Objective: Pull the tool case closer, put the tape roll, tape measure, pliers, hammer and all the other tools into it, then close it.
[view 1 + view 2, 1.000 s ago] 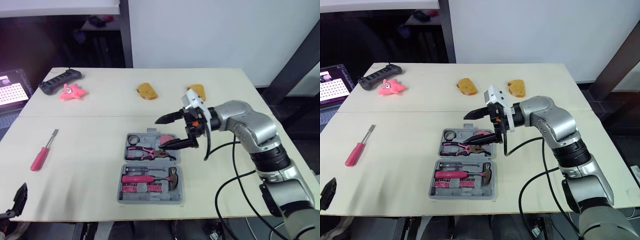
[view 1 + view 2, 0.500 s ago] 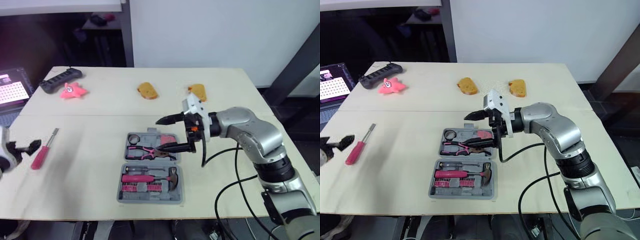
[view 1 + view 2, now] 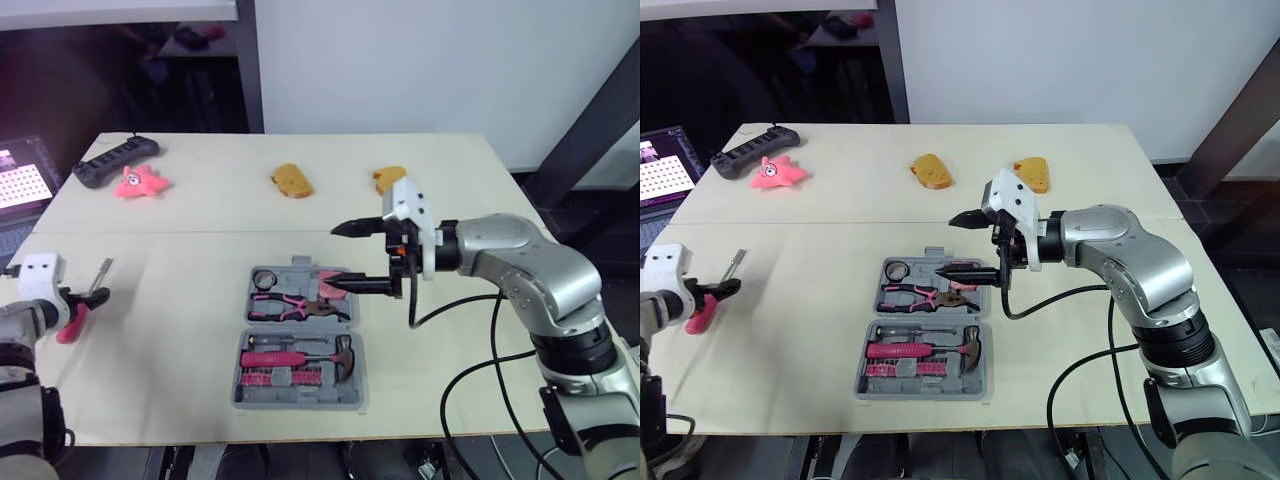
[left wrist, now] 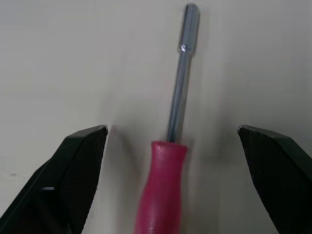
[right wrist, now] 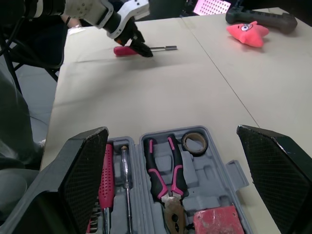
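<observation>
The grey tool case (image 3: 352, 372) lies open at the table's middle. It holds a tape roll (image 3: 266, 277), pink pliers (image 3: 290, 303), a red tape measure (image 5: 217, 222), a hammer (image 3: 342, 352) and pink bits. A pink-handled screwdriver (image 4: 165, 190) lies on the table far to the left. My left gripper (image 3: 718, 293) is open and straddles it, one black finger (image 4: 80, 161) on each side of the handle's top. My right gripper (image 3: 332, 258) hangs open and empty high above the case's far right corner.
Along the far edge lie a black handset (image 3: 108, 160), a pink star toy (image 3: 140, 182) and two bread-like pieces (image 3: 292, 180) (image 3: 390, 178). A lit screen (image 3: 20, 185) stands off the left side. A black cable (image 3: 470, 350) loops under my right arm.
My left arm came down from the near left corner to the screwdriver and now brackets it. My right gripper barely moved.
</observation>
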Motion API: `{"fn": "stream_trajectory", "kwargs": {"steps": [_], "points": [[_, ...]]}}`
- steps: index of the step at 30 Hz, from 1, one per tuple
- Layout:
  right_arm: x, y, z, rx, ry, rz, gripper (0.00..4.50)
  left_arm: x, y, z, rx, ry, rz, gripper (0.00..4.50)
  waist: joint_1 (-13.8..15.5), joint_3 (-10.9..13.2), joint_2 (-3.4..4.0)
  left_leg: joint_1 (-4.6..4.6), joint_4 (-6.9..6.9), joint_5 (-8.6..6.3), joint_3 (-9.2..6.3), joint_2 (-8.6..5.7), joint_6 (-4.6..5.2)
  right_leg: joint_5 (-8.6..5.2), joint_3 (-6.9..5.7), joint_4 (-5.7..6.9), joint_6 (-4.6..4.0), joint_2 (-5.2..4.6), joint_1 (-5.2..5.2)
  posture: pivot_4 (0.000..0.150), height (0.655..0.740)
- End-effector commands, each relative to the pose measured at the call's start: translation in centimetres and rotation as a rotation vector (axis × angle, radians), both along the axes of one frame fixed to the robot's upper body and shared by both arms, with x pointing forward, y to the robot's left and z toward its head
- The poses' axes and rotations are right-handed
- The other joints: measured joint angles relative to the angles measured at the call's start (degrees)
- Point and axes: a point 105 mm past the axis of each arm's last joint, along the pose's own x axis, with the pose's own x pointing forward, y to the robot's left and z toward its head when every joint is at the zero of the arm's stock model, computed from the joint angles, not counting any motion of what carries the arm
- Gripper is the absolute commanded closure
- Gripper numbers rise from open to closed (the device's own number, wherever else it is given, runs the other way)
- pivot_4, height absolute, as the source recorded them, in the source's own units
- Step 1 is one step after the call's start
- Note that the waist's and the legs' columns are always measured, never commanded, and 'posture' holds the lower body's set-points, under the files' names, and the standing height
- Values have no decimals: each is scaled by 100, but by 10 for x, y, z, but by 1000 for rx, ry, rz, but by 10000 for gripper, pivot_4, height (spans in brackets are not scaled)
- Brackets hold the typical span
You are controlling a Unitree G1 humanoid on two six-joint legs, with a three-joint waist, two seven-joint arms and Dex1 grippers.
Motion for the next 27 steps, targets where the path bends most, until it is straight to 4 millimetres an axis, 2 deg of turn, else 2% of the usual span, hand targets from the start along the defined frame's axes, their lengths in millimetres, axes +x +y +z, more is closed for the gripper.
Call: {"fn": "stream_trajectory", "kwargs": {"steps": [1, 3, 9, 13, 17, 22, 27], "points": [[-4, -4, 18, 9, -68, -8, 16, 1, -1, -4, 20, 21, -7, 2490, 43, 0, 1, 0, 3, 0, 0, 0, 0, 0, 1, 1, 0, 0, 0, 1500, 7150], [-4, -5, 19, -1, -70, -16, 0, -1, -2, -7, 11, 31, -4, 9163, 93, 0, 1, 0, 6, 0, 0, 0, 0, 0, 1, 4, 0, 0, 0, 1500, 7150], [-4, -8, 19, -15, -69, -28, 0, -2, 2, -2, 2, 25, 5, 40237, 110, -1, 2, 2, 8, 0, 1, 0, 0, 0, 1, 9, 0, 0, 0, 1500, 7150], [-3, -8, 17, -24, -68, -32, 0, 10, -5, 17, -25, -25, -47, 40640, 114, -1, 2, 2, 8, 0, 1, 0, 0, 0, 1, 9, 0, 0, 0, 1500, 7150], [-2, -7, 16, -23, -65, -34, 0, 25, -40, 38, -20, -22, -275, 40641, 138, 1, -2, -3, 8, 1, -2, 0, -1, 0, -3, 9, 1, 0, 0, 1500, 7150], [-4, -5, 13, -17, -23, -29, 0, 26, -102, 56, -20, -52, -562, 40641, 134, 1, -1, -7, 8, 2, -3, 0, -3, 0, -1, 7, 1, -3, 0, 1500, 7150], [-5, -5, 10, -23, -15, -34, 0, 20, -136, 56, 17, -8, -659, 40642, 111, 2, -1, -6, 10, 2, -7, 1, -2, 0, -2, 9, 1, -1, 0, 1500, 7150]]}}
